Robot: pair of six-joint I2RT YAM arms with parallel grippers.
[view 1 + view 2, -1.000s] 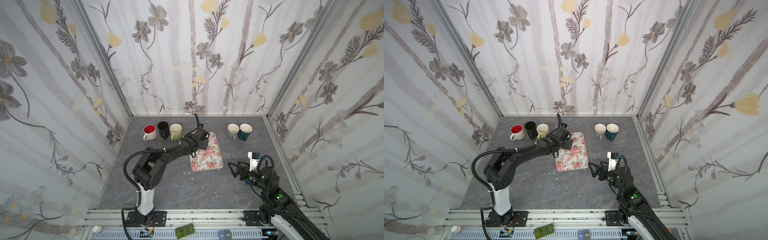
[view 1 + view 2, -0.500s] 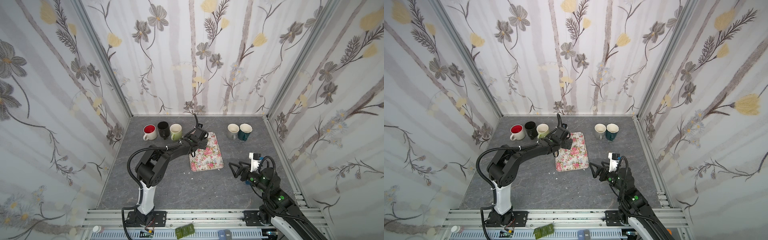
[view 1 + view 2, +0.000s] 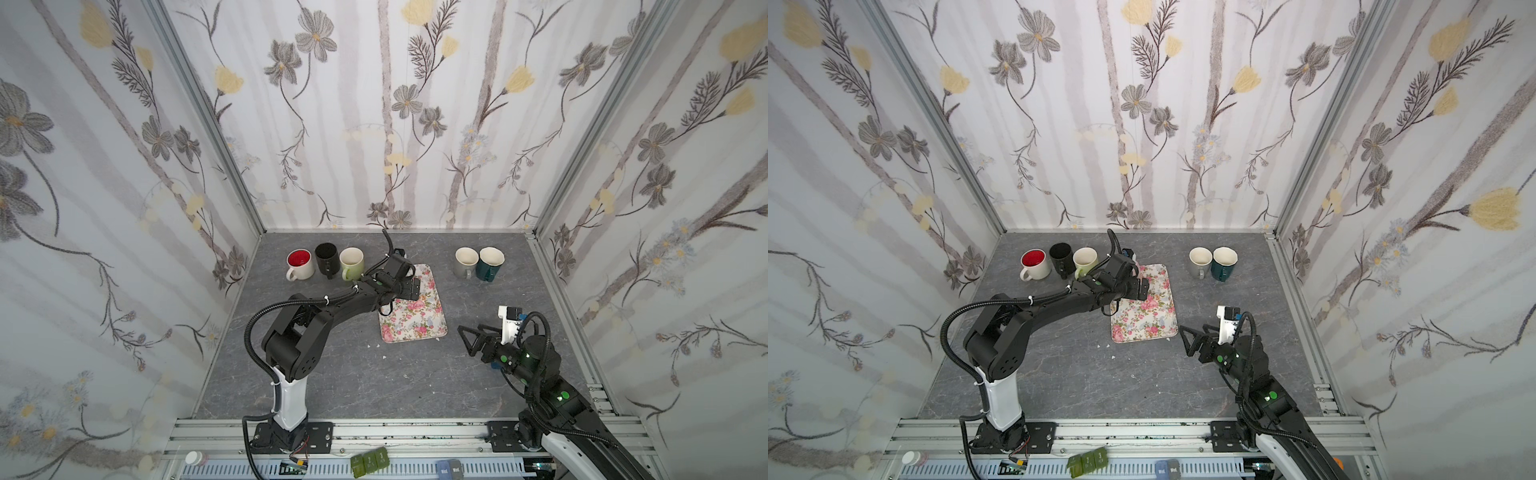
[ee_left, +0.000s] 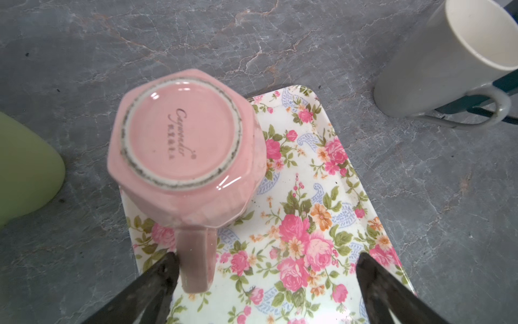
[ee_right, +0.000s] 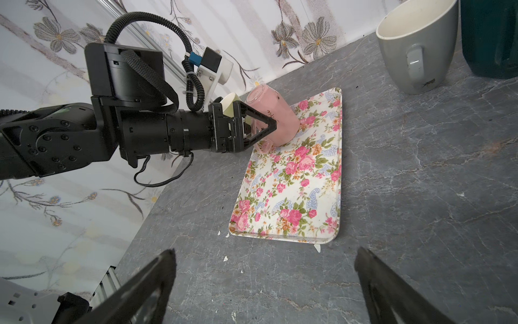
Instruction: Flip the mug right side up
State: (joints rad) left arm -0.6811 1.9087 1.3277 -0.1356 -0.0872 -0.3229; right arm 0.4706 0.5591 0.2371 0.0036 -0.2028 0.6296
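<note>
Mug (image 4: pixel 182 151), pink and faceted, stands upside down with its glazed base facing up, on the far left corner of the flowered tray (image 4: pixel 322 224). Its handle (image 4: pixel 196 258) points back at my left claw (image 4: pixel 267 261), whose jaws are spread wide and hold nothing. One of my left fingers (image 4: pixel 165 269) sits right against the side of the handle; whether it touches I cannot tell. The other finger hangs well off to the far side, over the tray's roses. The handle thus lies inside the gap, hard by one finger, and the mug's body lies just ahead of the fingertips. My right claw (image 5: pixel 265 255), likewise wide open and empty, hovers over the grey marbled table (image 5: pixel 420 196) beside the tray's near right corner, well apart from the mug. A green mug (image 4: pixel 25 165) stands near the pink one on one side, and a grey mug (image 4: pixel 437 64) stands farther off on the other.
</note>
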